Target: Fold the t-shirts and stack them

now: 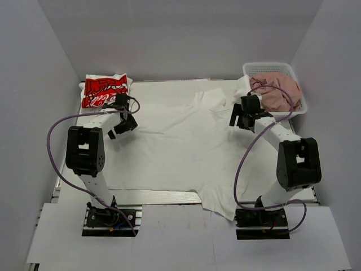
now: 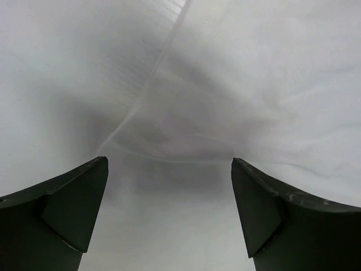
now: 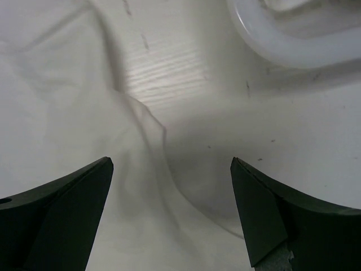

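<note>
A large white t-shirt (image 1: 180,147) lies spread flat over the table, one sleeve hanging over the near edge. My left gripper (image 1: 123,125) is open just above its left edge; in the left wrist view its cloth and hem (image 2: 169,152) fill the gap between the fingers. My right gripper (image 1: 242,119) is open above the shirt's right edge (image 3: 158,169), close to the basket. A folded red and white t-shirt with white script print (image 1: 104,90) lies at the far left. A dusty-pink t-shirt (image 1: 276,90) is heaped in the basket.
The white plastic mesh basket (image 1: 299,104) stands at the far right corner; its rim shows in the right wrist view (image 3: 282,45). Grey walls enclose the table on three sides. Purple cables loop beside both arms.
</note>
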Robot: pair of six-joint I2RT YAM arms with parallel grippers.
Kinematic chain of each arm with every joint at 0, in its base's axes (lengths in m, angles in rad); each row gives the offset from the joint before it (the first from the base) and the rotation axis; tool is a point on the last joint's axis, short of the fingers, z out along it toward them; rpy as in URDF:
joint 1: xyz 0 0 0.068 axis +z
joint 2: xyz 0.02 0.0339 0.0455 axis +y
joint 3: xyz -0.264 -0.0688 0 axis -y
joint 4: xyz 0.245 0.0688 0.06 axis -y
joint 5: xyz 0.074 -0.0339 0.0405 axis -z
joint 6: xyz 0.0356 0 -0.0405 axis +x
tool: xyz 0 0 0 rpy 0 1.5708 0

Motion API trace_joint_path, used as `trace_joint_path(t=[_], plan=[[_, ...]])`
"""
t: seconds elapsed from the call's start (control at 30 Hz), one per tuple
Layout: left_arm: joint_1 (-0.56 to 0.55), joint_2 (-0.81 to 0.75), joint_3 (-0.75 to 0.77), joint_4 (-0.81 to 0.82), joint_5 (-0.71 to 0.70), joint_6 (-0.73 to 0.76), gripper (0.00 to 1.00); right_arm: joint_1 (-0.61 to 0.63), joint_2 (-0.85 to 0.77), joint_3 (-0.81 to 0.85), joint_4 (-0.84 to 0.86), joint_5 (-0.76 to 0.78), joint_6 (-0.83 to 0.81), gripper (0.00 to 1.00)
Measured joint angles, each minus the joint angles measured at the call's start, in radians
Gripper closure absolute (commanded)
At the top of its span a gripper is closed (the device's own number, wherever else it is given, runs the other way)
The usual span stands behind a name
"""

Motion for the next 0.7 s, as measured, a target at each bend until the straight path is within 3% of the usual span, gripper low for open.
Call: trace_joint_path(t=[0.17, 0.43, 0.7], plan=[[0.01, -0.052, 0.0, -0.009, -0.02, 0.0, 0.0, -0.026, 0.14, 0.014, -0.071, 0.055, 0.008, 0.12], [0.01, -0.113, -0.009, 0.006, -0.023, 0.0, 0.0, -0.028, 0.237, 0.089, -0.097, 0.117, 0.057, 0.16], [0.01, -0.114, -0.017, 0.007, -0.022, 0.0, 0.0, -0.026, 0.268, 0.105, -0.04, 0.037, 0.047, 0.17]])
